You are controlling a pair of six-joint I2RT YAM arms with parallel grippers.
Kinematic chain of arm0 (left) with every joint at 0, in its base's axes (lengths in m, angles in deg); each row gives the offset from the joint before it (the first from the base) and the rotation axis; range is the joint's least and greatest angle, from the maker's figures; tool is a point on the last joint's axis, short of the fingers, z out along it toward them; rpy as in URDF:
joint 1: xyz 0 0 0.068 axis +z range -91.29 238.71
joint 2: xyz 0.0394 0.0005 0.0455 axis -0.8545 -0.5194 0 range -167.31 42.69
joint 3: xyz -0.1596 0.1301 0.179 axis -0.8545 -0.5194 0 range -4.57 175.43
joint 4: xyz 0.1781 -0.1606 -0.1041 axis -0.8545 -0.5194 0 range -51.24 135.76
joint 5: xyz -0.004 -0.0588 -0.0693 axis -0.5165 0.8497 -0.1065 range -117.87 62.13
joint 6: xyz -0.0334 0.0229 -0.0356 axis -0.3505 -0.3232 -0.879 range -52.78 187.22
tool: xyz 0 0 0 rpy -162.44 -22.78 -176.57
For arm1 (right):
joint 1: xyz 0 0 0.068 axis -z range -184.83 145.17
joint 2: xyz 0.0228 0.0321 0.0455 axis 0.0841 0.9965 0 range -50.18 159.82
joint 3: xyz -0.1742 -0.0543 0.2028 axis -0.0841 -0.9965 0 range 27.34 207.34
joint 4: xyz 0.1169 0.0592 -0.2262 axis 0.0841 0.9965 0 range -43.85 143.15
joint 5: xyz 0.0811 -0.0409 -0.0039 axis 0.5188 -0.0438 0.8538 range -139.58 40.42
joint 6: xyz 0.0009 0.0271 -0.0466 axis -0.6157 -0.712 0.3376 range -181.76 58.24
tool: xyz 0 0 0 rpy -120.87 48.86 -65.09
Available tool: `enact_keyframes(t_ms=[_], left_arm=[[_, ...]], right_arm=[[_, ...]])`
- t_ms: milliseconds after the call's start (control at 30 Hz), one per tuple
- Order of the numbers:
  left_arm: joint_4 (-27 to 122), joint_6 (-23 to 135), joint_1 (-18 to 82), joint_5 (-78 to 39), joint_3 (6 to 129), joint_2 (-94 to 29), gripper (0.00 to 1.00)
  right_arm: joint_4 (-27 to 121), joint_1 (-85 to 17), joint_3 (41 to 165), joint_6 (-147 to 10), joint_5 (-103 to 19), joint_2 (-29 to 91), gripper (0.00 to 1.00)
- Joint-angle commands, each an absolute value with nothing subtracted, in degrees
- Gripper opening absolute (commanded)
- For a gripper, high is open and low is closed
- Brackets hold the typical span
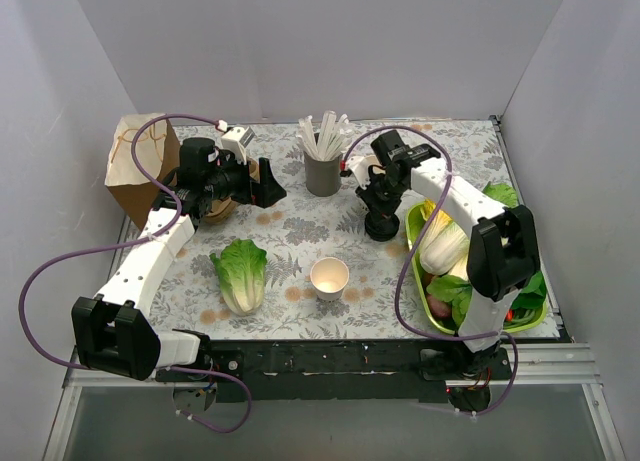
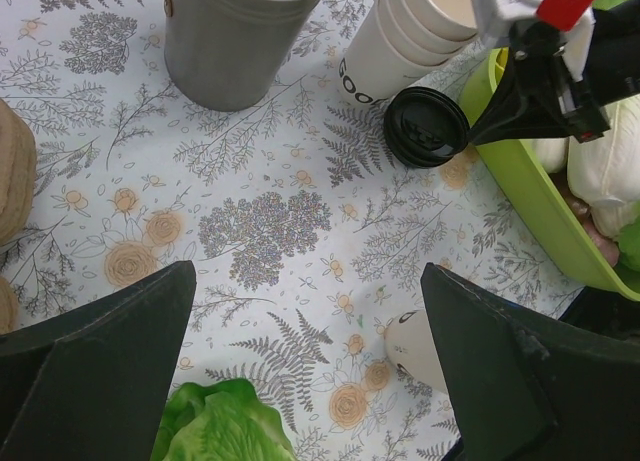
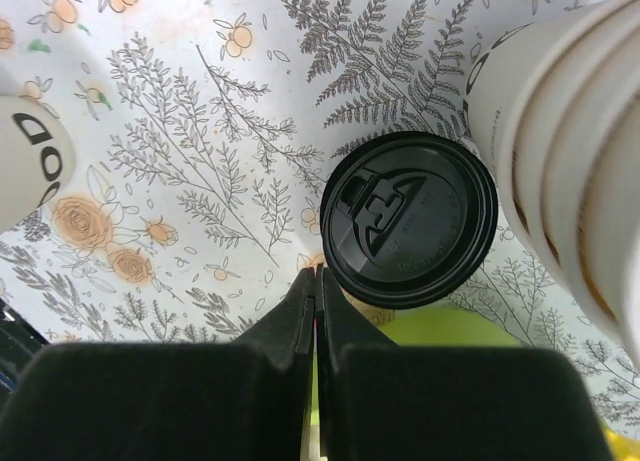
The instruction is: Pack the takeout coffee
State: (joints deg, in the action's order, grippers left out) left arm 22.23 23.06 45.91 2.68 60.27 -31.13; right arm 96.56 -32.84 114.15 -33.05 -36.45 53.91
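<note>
No lidded cup shows. A round black lid lies flat on the table beside a stack of lidless cream cups; it also shows in the left wrist view. A single cream-white cup stands open and lidless at the front middle. My right gripper is shut, low over the table, its tips above the lid with nothing seen between them. My left gripper is open and empty, raised over the cloth left of the grey cup.
A grey cup of white sticks stands at the back middle. A brown paper bag stands at the back left. A lettuce lies at the front left. A green tray of vegetables runs along the right side.
</note>
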Motion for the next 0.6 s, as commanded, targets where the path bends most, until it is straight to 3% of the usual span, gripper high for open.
enact_keyframes(t_ms=[0, 167, 267, 300, 333, 567], left_arm=[[22.1, 24.9, 46.2, 4.4, 60.2, -30.6, 0.98], [21.9, 25.2, 46.2, 6.1, 60.3, -30.7, 0.98], [21.9, 24.9, 46.2, 6.0, 60.6, -30.8, 0.98], [21.9, 24.9, 46.2, 5.9, 60.7, -30.9, 0.98], [21.9, 24.9, 46.2, 5.7, 60.7, -30.8, 0.98], [21.7, 24.9, 46.2, 5.2, 60.2, -30.2, 0.98]], right_arm=[[100.3, -32.2, 116.6, -32.0, -34.0, 50.5, 0.01], [99.5, -32.2, 114.7, -31.4, -32.7, 49.0, 0.01], [98.9, -32.2, 113.7, -31.4, -33.0, 49.5, 0.2], [98.4, -32.2, 113.4, -31.2, -33.0, 49.7, 0.37], [98.2, -32.2, 113.2, -31.1, -33.0, 50.1, 0.4], [97.6, -32.2, 115.1, -32.0, -32.5, 54.7, 0.47]])
